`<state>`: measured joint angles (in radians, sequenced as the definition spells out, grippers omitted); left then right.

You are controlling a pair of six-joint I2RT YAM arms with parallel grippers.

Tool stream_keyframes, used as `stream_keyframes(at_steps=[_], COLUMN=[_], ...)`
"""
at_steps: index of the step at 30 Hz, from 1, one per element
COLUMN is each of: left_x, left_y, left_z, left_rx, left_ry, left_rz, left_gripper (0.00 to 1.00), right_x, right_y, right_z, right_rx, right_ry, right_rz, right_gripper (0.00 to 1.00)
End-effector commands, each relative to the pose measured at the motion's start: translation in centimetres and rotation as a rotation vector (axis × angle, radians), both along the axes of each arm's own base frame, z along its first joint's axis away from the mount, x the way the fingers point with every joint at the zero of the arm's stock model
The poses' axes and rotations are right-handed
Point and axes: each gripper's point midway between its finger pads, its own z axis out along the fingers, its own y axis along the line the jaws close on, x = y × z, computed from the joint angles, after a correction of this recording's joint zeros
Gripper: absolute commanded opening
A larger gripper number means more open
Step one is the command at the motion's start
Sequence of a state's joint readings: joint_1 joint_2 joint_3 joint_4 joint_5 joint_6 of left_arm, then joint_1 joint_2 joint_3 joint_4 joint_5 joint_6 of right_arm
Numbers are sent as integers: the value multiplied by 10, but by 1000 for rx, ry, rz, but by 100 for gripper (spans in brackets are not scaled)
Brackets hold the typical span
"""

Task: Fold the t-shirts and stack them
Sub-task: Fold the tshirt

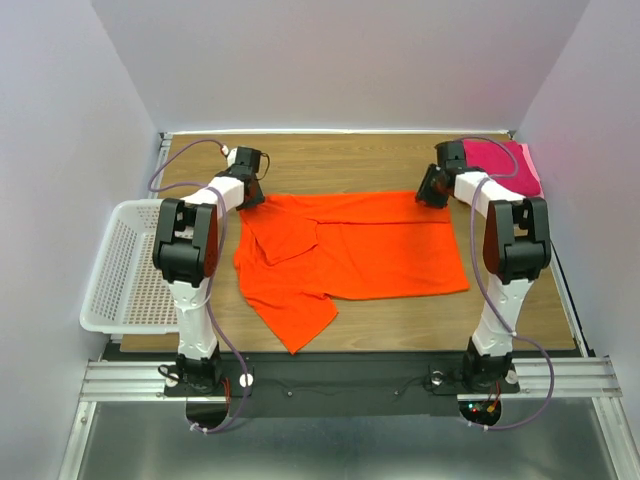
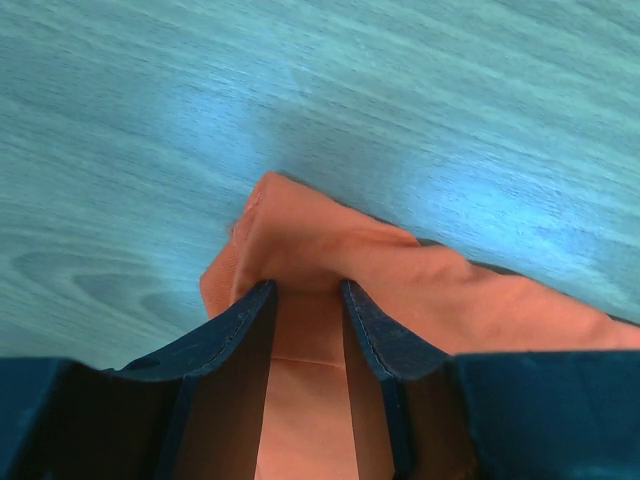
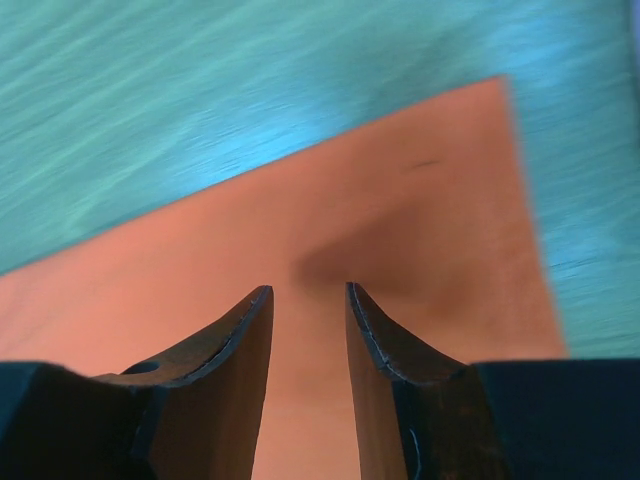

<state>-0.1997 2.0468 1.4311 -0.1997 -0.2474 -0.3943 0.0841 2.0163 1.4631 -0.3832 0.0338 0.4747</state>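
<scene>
Corners on the far edge of the orange shirt [image 1: 370, 250] each have a gripper, likely to fold that edge nearward: the left gripper [image 2: 308, 288] straddles bunched cloth, clamped or not I cannot tell, the right gripper [image 3: 308, 290] is parted over flat cloth, and the pink shirt [image 1: 500, 160] waits far right.

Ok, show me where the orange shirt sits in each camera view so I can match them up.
Top external: the orange shirt lies spread across the middle of the table.
Left wrist: a bunched corner of it, lower centre.
Right wrist: flat cloth filling the lower half, with a square corner at upper right.
Shared landmark: the bare wood-grain table top, above the shirt's edge in every view.
</scene>
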Motion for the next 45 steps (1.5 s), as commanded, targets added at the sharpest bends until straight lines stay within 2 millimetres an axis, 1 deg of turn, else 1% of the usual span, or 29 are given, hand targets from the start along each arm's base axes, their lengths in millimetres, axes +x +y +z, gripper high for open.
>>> stream_keyframes(at_steps=[1, 4, 8, 9, 10, 11, 12, 13, 16, 17, 19, 20, 21, 25, 26, 27, 28, 29, 30, 31, 32, 33, 35, 36, 38, 39, 40, 43, 45], left_x=[11, 16, 34, 52, 52, 60, 58, 64, 68, 70, 69, 71, 69, 51, 39, 25, 14, -2, -20, -33, -50, -63, -99, -120, -143, -160, -167, -185, -187], left_y=[8, 15, 13, 7, 7, 5, 4, 1, -6, -8, -10, -13, -15, -23, -29, -29, -29, -34, -31, -32, -36, -35, -29, -27, -23, -17, -12, -5, -3], left_z=[3, -2, -1, 9, 3, 10, 3, 11, 22, 41, 58, 81, 101, 132, 156, 150, 155, 177, 161, 157, 169, 162, 137, 112, 110, 89, 91, 69, 61], left_rx=[-13, -28, -49, -68, -66, -71, -72, -86, -122, -138, -159, -177, -193, -214, -225, -221, -217, -223, -205, -196, -195, -188, -177, -160, -173, -160, -162, -146, -140], left_ry=[-18, -13, -30, -62, -52, -67, -50, -68, -86, -128, -166, -216, -248, -285, -318, -294, -295, -329, -292, -282, -303, -285, -214, -154, -159, -114, -135, -99, -79], left_rz=[37, 54, 46, 30, 30, 25, 23, 18, 4, 2, -6, -15, -28, -50, -66, -62, -59, -71, -61, -61, -72, -71, -52, -50, -33, -19, 6, 22, 30], left_gripper=[43, 43, 43, 44, 44, 45, 45, 47, 52, 54, 59, 61, 64, 73, 73, 73, 74, 74, 74, 74, 74, 74, 73, 71, 70, 68, 67, 64, 63], right_x=[4, 6, 25, 39, 40, 51, 56, 61, 74, 76, 75, 72, 67, 43, 28, 18, 7, -16, -27, -40, -53, -76, -102, -121, -141, -154, -164, -185, -191], right_y=[-39, -48, -50, -70, -70, -73, -74, -75, -71, -67, -63, -61, -58, -49, -50, -52, -53, -53, -53, -52, -50, -49, -47, -46, -47, -51, -53, -59, -61], right_z=[-16, -35, -49, -51, -51, -46, -45, -42, -17, -6, 24, 32, 52, 83, 100, 104, 107, 114, 114, 116, 110, 105, 91, 84, 76, 65, 66, 57, 54], right_rx=[-44, -43, -58, -70, -70, -72, -76, -81, -71, -57, -43, -37, -24, 6, 0, -11, -18, -17, -12, -6, 13, 21, 46, 51, 43, 21, 6, -33, -45], right_ry=[21, 55, 59, 44, 44, 20, 12, 0, -57, -77, -128, -139, -168, -203, -221, -220, -216, -212, -205, -204, -183, -166, -121, -104, -74, -43, -38, -9, -2], right_rz=[-93, -118, -113, -149, -150, -148, -144, -140, -102, -79, -61, -54, -41, -7, -9, -17, -25, -34, -39, -46, -67, -76, -105, -111, -125, -136, -134, -145, -150], right_gripper=[41, 41, 42, 44, 44, 44, 45, 45, 50, 50, 51, 54, 57, 68, 71, 76, 78, 79, 81, 82, 83, 85, 88, 89, 91, 91, 91, 90, 89])
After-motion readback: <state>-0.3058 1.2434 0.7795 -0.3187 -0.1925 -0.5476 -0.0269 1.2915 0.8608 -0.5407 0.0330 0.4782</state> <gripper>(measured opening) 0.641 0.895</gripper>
